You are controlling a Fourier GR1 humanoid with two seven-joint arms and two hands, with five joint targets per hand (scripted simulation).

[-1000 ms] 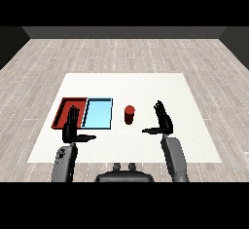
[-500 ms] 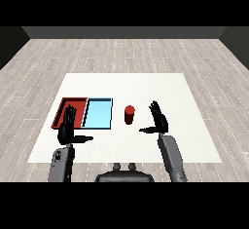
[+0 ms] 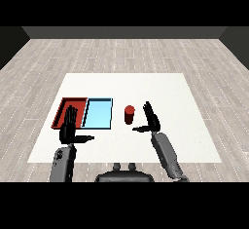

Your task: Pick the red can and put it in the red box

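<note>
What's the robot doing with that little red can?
The robot is reaching for the red can, which stands upright on the white table, just right of the light blue tray. Its right hand is open beside the can, not touching it yet. The left hand is open too, in front of the red tray, where the can should go.

One head-height view looks down and forward across the table (image 3: 170, 84).

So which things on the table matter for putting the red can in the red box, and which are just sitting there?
Part of the job:
red can, upright
red tray
right hand, open beside the can

Just lying about:
light blue tray
left hand, open
</note>
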